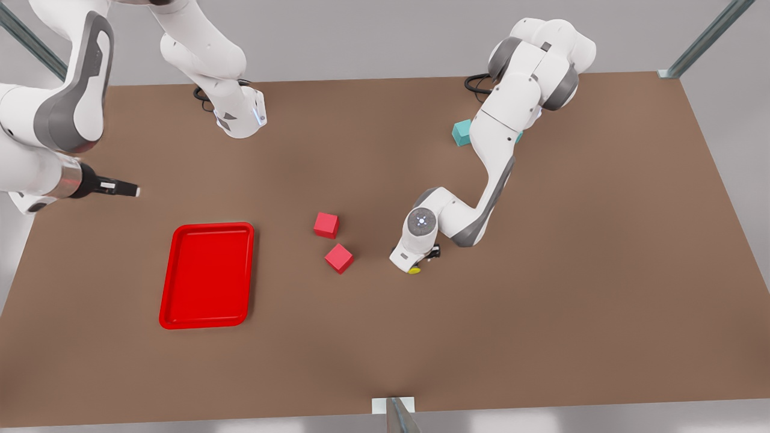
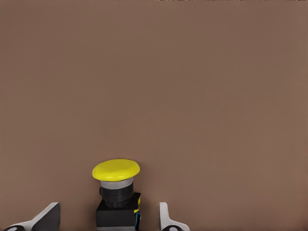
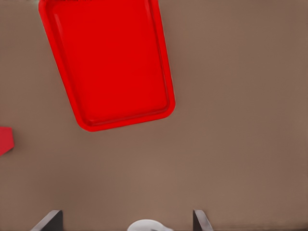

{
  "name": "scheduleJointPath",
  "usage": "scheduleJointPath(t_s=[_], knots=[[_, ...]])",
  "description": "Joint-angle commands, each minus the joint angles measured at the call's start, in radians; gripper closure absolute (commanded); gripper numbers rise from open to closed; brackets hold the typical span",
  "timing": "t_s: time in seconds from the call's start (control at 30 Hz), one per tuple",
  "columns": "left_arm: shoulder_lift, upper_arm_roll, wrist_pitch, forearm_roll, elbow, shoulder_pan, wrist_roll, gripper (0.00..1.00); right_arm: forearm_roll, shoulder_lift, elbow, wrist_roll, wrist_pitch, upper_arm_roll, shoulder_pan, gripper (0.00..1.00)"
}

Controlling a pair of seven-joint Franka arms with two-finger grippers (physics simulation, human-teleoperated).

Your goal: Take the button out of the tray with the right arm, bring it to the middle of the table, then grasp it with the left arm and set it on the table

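The button (image 2: pixel 116 169), a yellow cap on a small black body, rests on the brown table (image 1: pixel 541 270) near its middle. My left gripper (image 2: pixel 108 211) is open, with one finger on each side of the button and a gap at both. In the front view, the left gripper (image 1: pixel 422 261) is low over the button (image 1: pixel 414 270). The red tray (image 1: pixel 207 276) lies at the front view's left with nothing in it. My right gripper (image 1: pixel 129 191) hangs open high beyond the tray (image 3: pixel 110 62), holding nothing.
Two red cubes (image 1: pixel 326 224) (image 1: pixel 339 258) lie between the tray and the button, the nearer one about a hand's width from the left gripper. A teal cube (image 1: pixel 462 132) sits behind the left arm. A red cube's edge (image 3: pixel 5 139) shows in the right wrist view.
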Motion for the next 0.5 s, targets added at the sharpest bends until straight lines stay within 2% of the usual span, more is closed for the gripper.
scheduleJointPath(t_s=[0.0,0.2,0.33,0.43,0.47], knots=[[0.003,-0.001,0.041,-0.001,0.001,0.000,-0.042,0.00,0.001,-0.001,0.000,-0.039,0.000,0.002,0.164,0.00],[0.017,-0.001,0.070,-0.001,-0.001,-0.001,-0.042,0.01,0.001,0.000,0.000,-0.037,0.000,0.002,0.164,0.00],[0.016,-0.001,0.064,-0.001,-0.001,-0.001,-0.044,0.13,0.001,0.000,-0.001,-0.037,0.000,0.002,0.162,0.00],[0.016,-0.001,0.061,-0.001,-0.002,-0.003,-0.045,0.12,0.001,0.002,-0.001,-0.037,0.002,0.002,0.162,0.00],[0.016,-0.001,0.061,0.000,-0.009,-0.003,-0.044,0.08,-0.001,0.006,-0.001,-0.039,0.000,0.002,0.162,0.00]])
